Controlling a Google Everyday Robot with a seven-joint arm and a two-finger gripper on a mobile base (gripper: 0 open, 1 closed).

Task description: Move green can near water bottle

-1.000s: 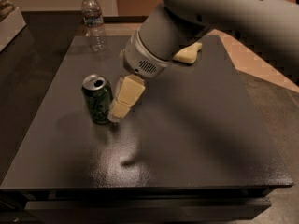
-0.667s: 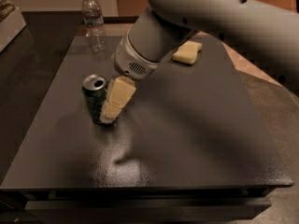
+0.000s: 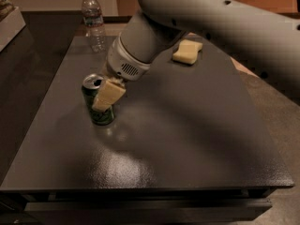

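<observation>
The green can (image 3: pixel 103 116) stands upright on the dark table (image 3: pixel 178 139), left of the middle, its silver top with the opening showing. My gripper (image 3: pixel 105 96) has come down from the upper right and sits right at the can, its pale yellow tip overlapping the can's front right side. The water bottle (image 3: pixel 93 22), clear with a white cap, stands upright at the table's far left corner, well behind the can. The large grey arm (image 3: pixel 197 18) crosses the upper right of the view.
A pale yellow block (image 3: pixel 187 51) lies on the far right part of the table. A light-coloured object (image 3: pixel 8 18) sits on a raised surface at the far left. The table's front edge (image 3: pixel 140 189) runs along the bottom.
My gripper has moved left, from beside the can's right side to overlapping its front. The can and the bottle have not moved.
</observation>
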